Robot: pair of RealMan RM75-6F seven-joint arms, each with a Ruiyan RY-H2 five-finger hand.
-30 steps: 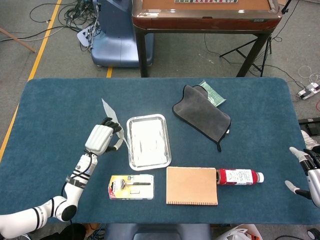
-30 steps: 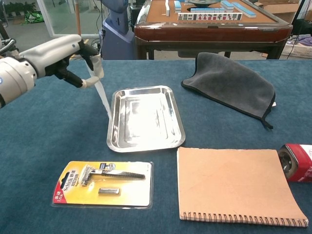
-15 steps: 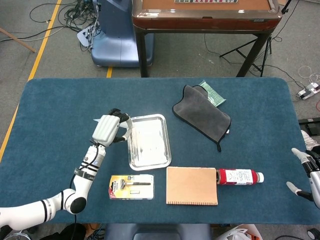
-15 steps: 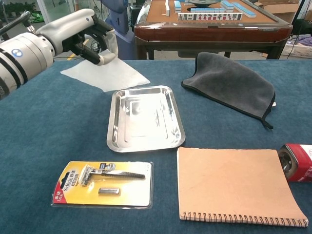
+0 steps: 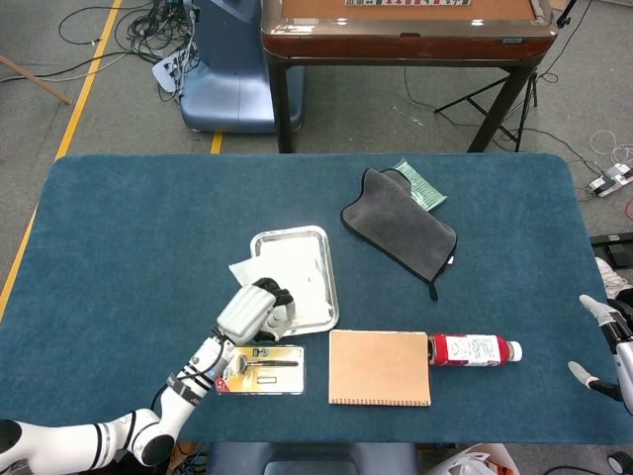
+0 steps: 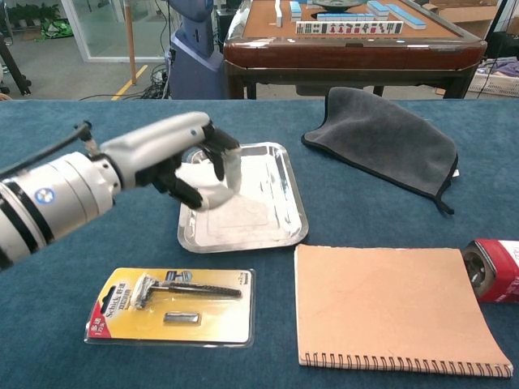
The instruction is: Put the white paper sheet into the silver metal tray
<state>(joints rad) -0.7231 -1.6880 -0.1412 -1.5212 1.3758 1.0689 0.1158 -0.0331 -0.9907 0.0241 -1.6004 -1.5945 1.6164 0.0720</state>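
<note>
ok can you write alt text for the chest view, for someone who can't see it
The left robot hand holds a white paper sheet over a silver metal tray on a blue table, the sheet lying partly in the tray. In front lie a packaged razor and a brown notebook; a grey cloth is behind to the right.

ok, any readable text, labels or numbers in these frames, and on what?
Nothing reads cleanly.
Yellow razor card: black print down its left edge, too small to read.
Red bottle: white label with print, blurred.
Green packet behind the grey cloth: pattern only, no legible words.
Left arm: round blue logo, no letters legible.
Mahjong tiles on the far table: markings too small.
</note>
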